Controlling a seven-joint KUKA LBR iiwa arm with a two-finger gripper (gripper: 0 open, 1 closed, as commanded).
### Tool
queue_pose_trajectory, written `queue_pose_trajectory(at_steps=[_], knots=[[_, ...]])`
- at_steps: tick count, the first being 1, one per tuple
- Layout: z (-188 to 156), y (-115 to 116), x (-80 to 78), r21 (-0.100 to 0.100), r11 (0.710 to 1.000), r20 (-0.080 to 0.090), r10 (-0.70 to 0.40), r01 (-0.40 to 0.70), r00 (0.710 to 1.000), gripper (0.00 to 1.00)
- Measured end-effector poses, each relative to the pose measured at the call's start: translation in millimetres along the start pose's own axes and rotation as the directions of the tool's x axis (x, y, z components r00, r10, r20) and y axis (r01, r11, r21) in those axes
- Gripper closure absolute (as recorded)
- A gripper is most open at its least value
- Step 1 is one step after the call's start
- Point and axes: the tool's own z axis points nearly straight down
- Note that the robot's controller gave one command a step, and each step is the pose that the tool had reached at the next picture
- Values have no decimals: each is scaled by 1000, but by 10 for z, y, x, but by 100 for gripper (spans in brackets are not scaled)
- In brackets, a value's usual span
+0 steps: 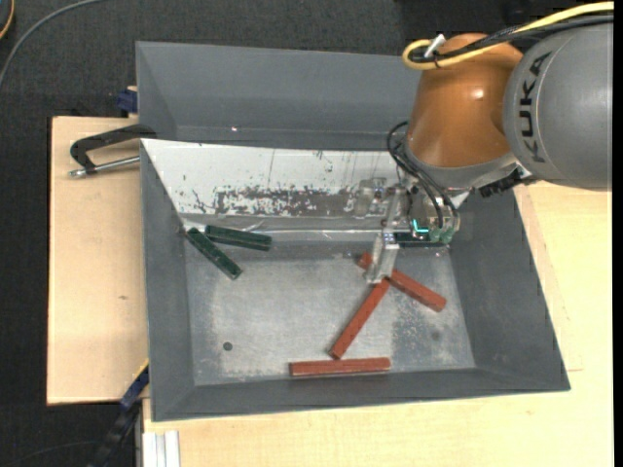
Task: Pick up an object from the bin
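My gripper [382, 266] hangs low in the right half of the bin, just in front of the back wall. It is right above the spot where the upper end of one red-brown stick meets the middle of another. The long stick [356, 321] runs diagonally from there toward the front left. The other one [421, 293] points off to the right. Its other end shows just left of the gripper. Whether anything is gripped is hidden.
A third red-brown stick [339, 366] lies flat along the front wall. Two dark green sticks [214, 251] [238, 238] lie in a V at the back left. The arm with its orange cover stands over the bin's back right corner.
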Motion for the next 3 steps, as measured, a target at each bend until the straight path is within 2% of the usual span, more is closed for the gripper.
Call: queue_pose_trajectory(at_steps=[1, 2, 3], knots=[[1095, -427, 133, 1, 960, 2, -280, 280, 960, 0], [1064, -415, 115, 2, 960, 8, -280, 280, 960, 100], [-281, -446, -50, 8, 955, 22, -298, 298, 954, 100]])
